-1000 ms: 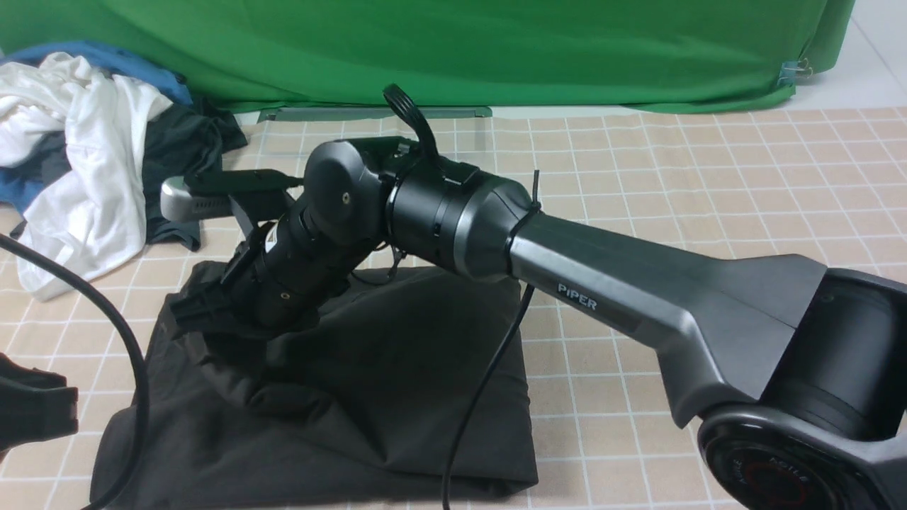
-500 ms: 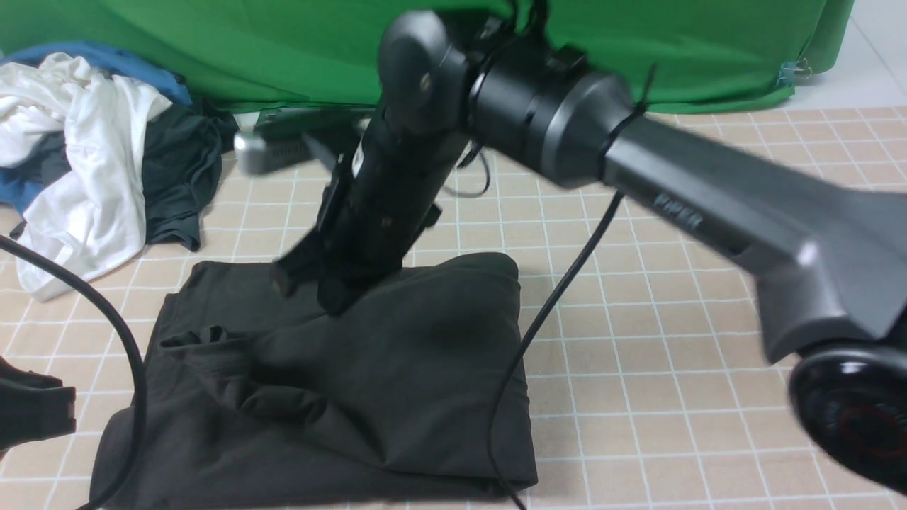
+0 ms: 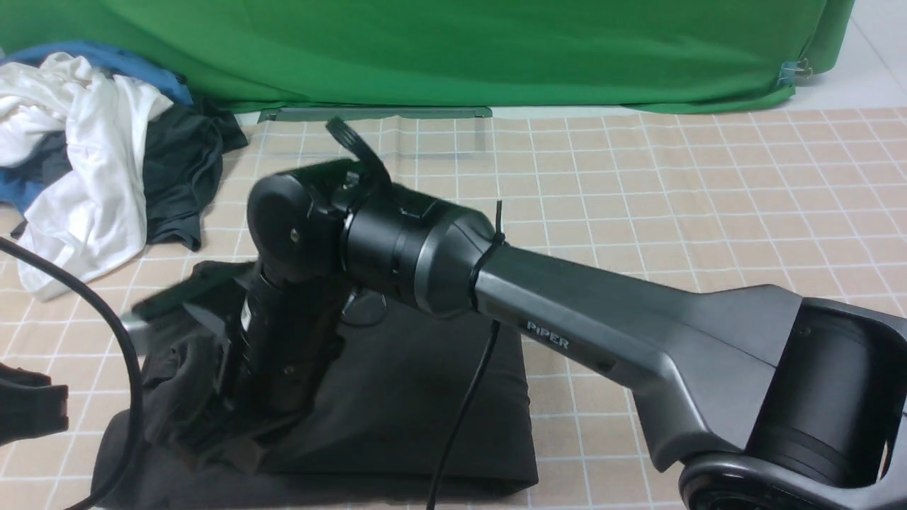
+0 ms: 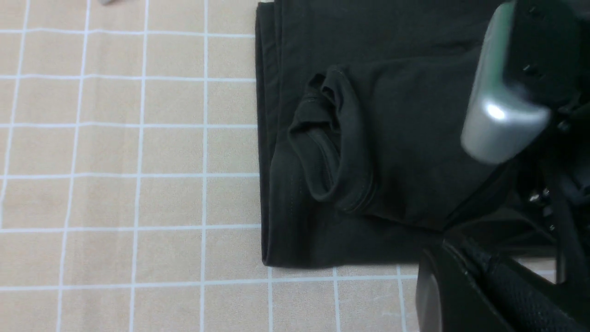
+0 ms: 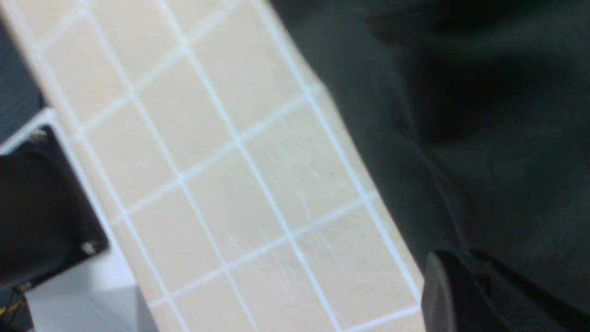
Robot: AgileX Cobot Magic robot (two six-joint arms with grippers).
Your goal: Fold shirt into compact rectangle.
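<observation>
One black-olive shirt [image 3: 425, 397] lay folded by the desk's [image 3: 673, 177] near edge, left of centre. The right gripper [image 5: 449, 281] was clamped on bunched cloth at its left side. The left gripper [image 4: 442, 286] hung closed and empty beside the shirt.

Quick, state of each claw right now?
Left claw: closed, nothing visibly held.
Right claw: closed, down on the shirt; cannot tell if fabric is pinched.
</observation>
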